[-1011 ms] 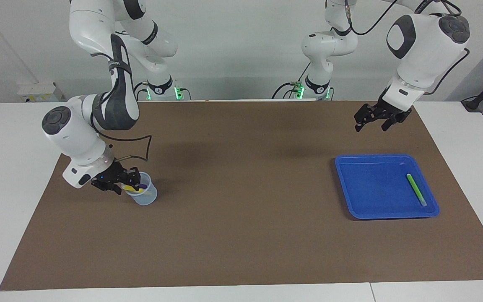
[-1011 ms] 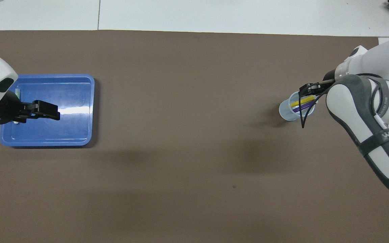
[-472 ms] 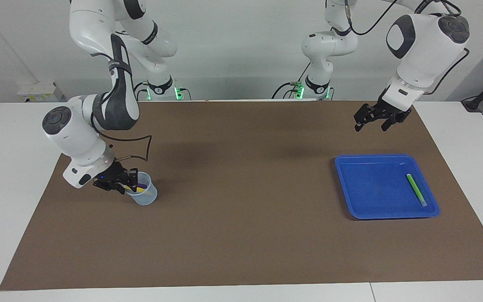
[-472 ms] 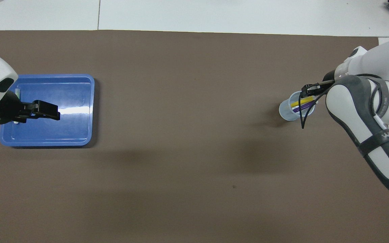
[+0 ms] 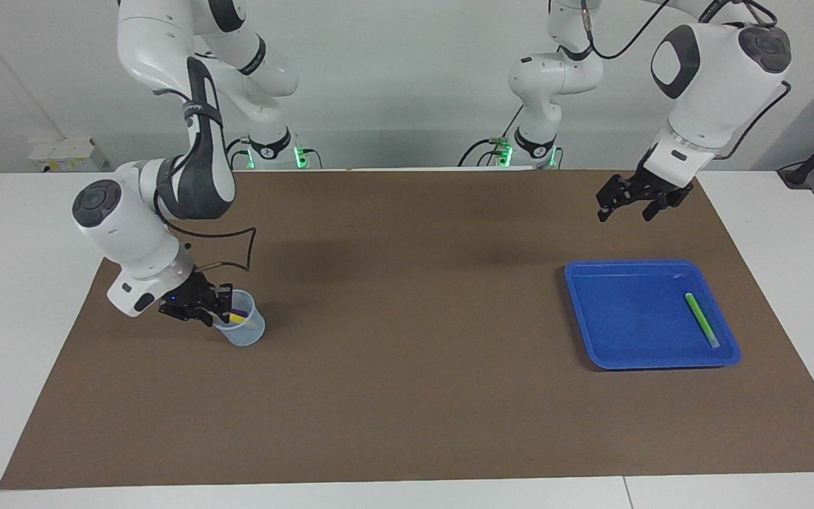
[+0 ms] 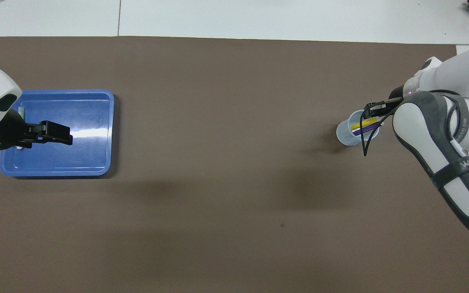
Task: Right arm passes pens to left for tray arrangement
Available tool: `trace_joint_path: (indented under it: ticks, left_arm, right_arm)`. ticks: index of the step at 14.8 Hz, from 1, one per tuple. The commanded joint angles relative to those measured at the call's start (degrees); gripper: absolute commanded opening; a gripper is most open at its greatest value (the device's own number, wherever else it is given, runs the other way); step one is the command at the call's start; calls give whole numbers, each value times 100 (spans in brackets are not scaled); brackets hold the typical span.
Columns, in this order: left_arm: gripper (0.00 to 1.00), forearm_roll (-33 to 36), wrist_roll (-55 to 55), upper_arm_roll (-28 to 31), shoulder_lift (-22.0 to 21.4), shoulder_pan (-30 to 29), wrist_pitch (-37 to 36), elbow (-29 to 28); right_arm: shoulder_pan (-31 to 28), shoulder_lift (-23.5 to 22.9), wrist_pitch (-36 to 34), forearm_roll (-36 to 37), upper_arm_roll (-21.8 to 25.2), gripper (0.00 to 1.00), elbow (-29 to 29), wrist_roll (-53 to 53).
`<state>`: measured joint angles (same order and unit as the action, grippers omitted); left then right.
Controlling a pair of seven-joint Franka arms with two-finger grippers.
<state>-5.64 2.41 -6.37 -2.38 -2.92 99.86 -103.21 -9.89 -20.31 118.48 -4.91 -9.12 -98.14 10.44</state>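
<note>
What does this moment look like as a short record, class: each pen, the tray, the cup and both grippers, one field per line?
green pen: lying in the blue tray
yellow pen: in the translucent cup
purple pen: in the same cup
cup: toward the right arm's end of the table
right gripper: at the cup's mouth
left gripper: raised, waiting above the tray

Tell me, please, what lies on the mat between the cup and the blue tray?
Nothing: between the cup and the blue tray only bare brown mat shows, in both views.
</note>
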Motion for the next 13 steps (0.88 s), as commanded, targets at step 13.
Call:
trace_joint_path:
  ticks: [13]
  left_arm:
    - [100,19,84,74,-105,37,-28,-76]
  right_arm:
    - [-30,493,-273,-10,-20,40,-609,195]
